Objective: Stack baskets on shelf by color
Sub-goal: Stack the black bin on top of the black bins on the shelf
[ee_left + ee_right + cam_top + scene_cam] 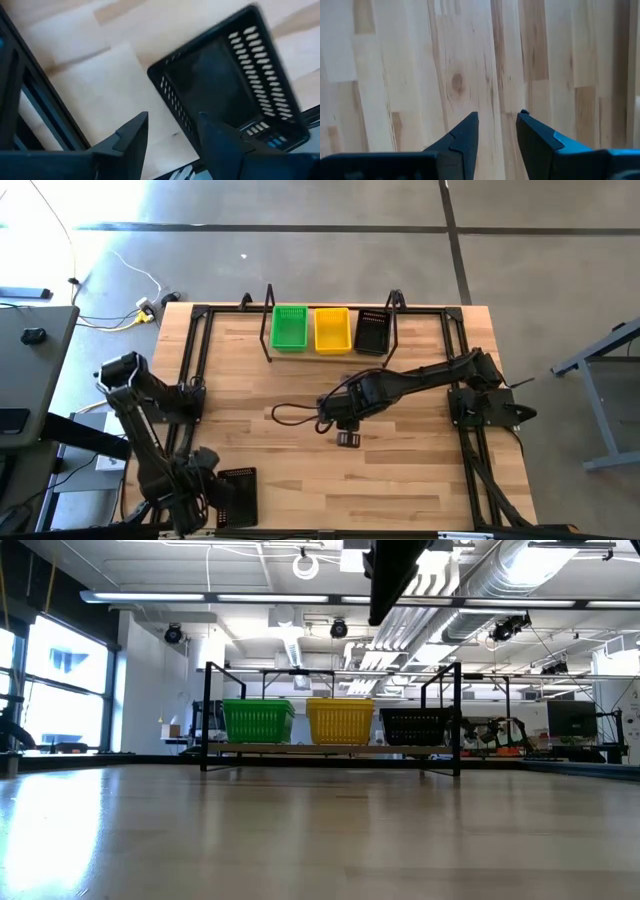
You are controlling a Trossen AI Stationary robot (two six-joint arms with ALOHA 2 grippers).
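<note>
On the shelf (pixel 330 352), light wood in a black frame, sit a green basket (pixel 289 327), a yellow basket (pixel 332 329) and a black basket (pixel 371 332), all slotted. The bench (pixel 400 470) is pale, streaked wood.

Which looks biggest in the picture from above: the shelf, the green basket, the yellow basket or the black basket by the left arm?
1. The shelf, far wider than any basket.
2. The black basket near the left gripper.
3. The green basket and yellow basket look about alike; I would not rank them.

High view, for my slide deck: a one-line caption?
Green basket, yellow basket and black basket line the shelf; another black basket waits by the left gripper.
</note>
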